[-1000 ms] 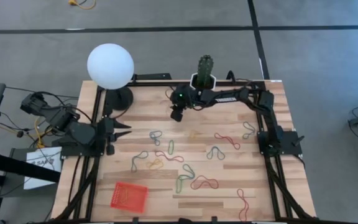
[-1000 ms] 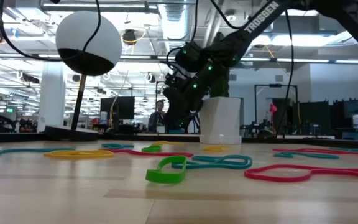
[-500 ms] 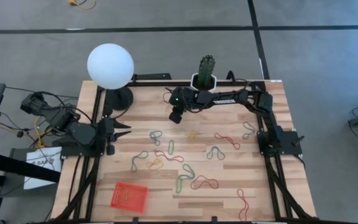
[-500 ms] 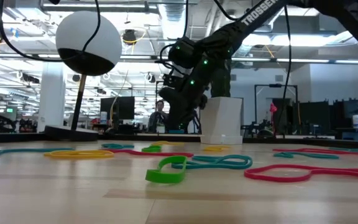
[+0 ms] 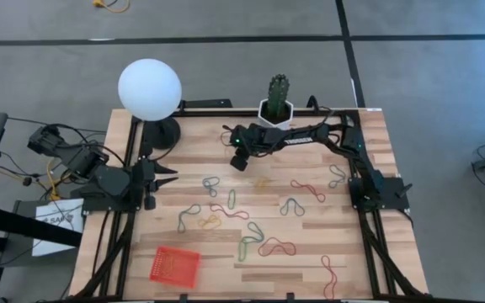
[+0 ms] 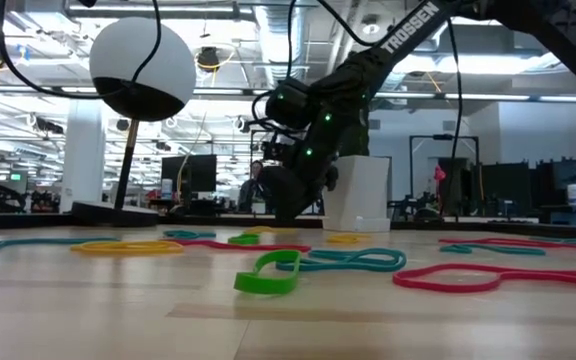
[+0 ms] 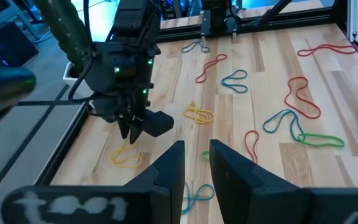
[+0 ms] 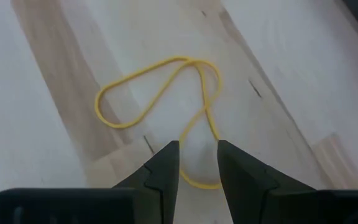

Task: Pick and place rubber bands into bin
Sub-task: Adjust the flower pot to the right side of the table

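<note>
Several rubber bands (image 5: 242, 210) in red, green, grey-blue and yellow lie scattered flat on the wooden table. One yellow band (image 8: 160, 93) lies near the far edge, and it also shows in the left wrist view (image 7: 126, 158). My right gripper (image 5: 238, 162) points down just above it. It is narrowly open, with its fingertips (image 8: 166, 165) on either side of the band's near loop. The orange-red bin (image 5: 174, 266) stands at the near left. My left gripper (image 5: 172, 177) waits at the table's left edge, its fingers a narrow gap apart and empty.
A white cactus pot (image 5: 277, 108) stands at the far edge, just behind my right arm. A lamp with a white globe (image 5: 149, 90) stands at the far left. A green band (image 6: 268, 272) lies nearest the low camera. Black frame rails run along the table's edges.
My right gripper has come down toward the table over the yellow band and gone slightly toward the near edge. The bands and the bin have not moved.
</note>
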Robot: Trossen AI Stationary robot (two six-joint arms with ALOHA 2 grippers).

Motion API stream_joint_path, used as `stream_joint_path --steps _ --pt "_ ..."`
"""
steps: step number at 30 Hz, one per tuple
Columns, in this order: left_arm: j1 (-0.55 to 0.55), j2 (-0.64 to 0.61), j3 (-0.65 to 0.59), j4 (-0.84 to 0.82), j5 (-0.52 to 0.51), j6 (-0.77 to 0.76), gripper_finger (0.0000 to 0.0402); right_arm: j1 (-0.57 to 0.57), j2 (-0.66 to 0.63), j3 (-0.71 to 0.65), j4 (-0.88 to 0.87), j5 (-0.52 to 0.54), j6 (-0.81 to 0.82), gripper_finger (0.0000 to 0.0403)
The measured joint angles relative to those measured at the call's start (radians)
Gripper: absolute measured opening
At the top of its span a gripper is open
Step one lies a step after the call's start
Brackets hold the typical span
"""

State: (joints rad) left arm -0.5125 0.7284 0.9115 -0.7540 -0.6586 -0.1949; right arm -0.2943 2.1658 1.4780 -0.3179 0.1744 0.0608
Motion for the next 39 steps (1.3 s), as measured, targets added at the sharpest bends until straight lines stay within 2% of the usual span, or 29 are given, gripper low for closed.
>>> stream_joint_path --steps 12,21,23,28,30,33,37,39 --pt "0.0 0.0 0.0 -0.001 0.0 0.0 0.0066 0.023 0.0 0.0 0.019 0.008 0.004 0.0103" --pt "0.0 0.0 0.0 -0.012 0.0 -0.001 0.0066 0.064 -0.008 0.019 0.154 0.012 -0.161 0.0103" --pt "0.0 0.0 0.0 -0.019 0.001 -0.011 0.0066 0.079 -0.008 0.059 0.137 0.05 -0.144 0.0103" --pt "0.0 0.0 0.0 -0.021 0.011 -0.026 0.0066 0.129 -0.01 0.148 0.068 0.307 -0.14 0.0102" --pt "0.0 0.0 0.0 -0.021 0.021 -0.027 0.0066 0.148 -0.01 0.156 0.061 0.368 -0.129 0.01" --pt "0.0 0.0 0.0 -0.021 0.024 -0.028 0.0066 0.173 -0.01 0.158 0.06 0.366 -0.106 0.0083" --pt "0.0 0.0 0.0 -0.021 0.024 -0.028 0.0066 0.187 -0.01 0.158 -0.02 0.365 -0.113 0.0023" --pt "0.0 0.0 0.0 -0.021 0.024 -0.028 0.0066 0.181 -0.01 0.158 -0.074 0.403 -0.113 0.0008"
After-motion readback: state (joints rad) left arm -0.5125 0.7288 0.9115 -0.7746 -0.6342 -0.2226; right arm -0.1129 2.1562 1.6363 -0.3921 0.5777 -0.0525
